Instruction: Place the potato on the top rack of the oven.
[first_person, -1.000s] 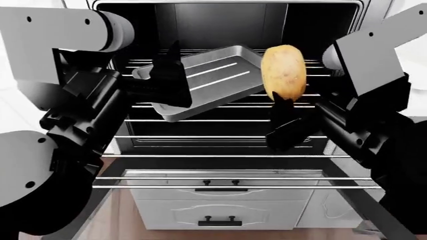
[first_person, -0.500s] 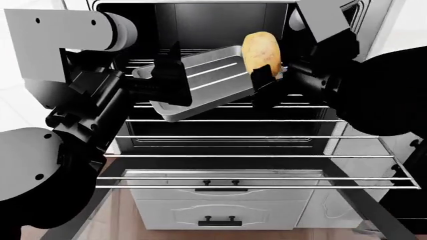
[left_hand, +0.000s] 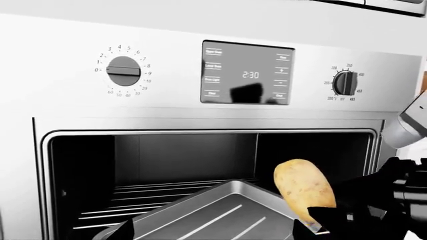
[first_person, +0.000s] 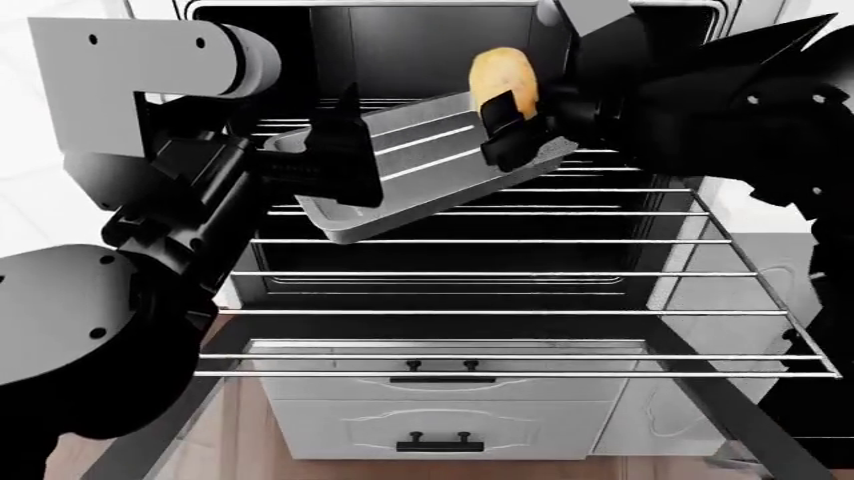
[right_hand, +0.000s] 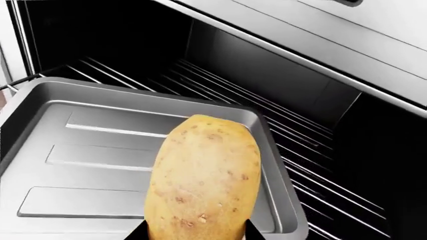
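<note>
Oven (first_person: 441, 40) first: its door is down and the black cavity stands open, with several chrome wire shelves showing, the lower ones drawn forward toward the robot. Access is therefore settled; nothing about the door remains to be done.

Next in size, the grey baking tray (first_person: 414, 165) sits tilted at the mouth of the cavity. The left gripper (first_person: 340, 150) has its jaws open and empty over the tray's left side, the tray resting askew on the wire bars. The top rack (first_person: 627, 160) shows as thin silver bars to the right of the tray and behind it; much of it is covered by the tray.

Then the right gripper (first_person: 514, 125), reaching in from the right, its jaws clamped on the lower end of the potato (first_person: 503, 75). The potato stands upright in that grip, raised in the air over the tray's far-right corner, touching neither tray nor bars as far as the right wrist view shows.

My reading: the carry is nearly complete, but the placing itself is not done. What is left is lowering the potato onto the top level inside the cavity, letting go, and backing out. Whether it ends on bare bars or in the tray cannot be judged from here.
</note>
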